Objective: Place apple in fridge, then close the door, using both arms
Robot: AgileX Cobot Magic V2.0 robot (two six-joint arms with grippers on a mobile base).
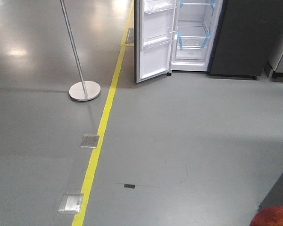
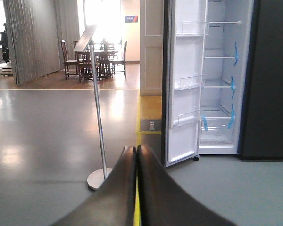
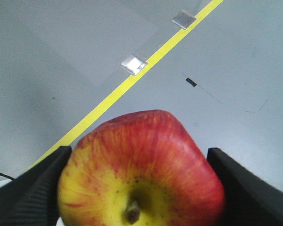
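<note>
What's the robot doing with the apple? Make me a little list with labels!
apple: red and yellow, pinched between the right fingers
left fingers: pressed together, holding nothing
fridge: ahead across the floor, shelves in view look bare
door: swung wide open, white inside showing
also there: a metal pole stand beside a yellow line
left to do: apple in, door shut

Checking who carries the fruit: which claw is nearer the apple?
Right. The right claw is clamped on the apple. The left claw is shut and empty, facing the open fridge, with no apple in its view.
</note>
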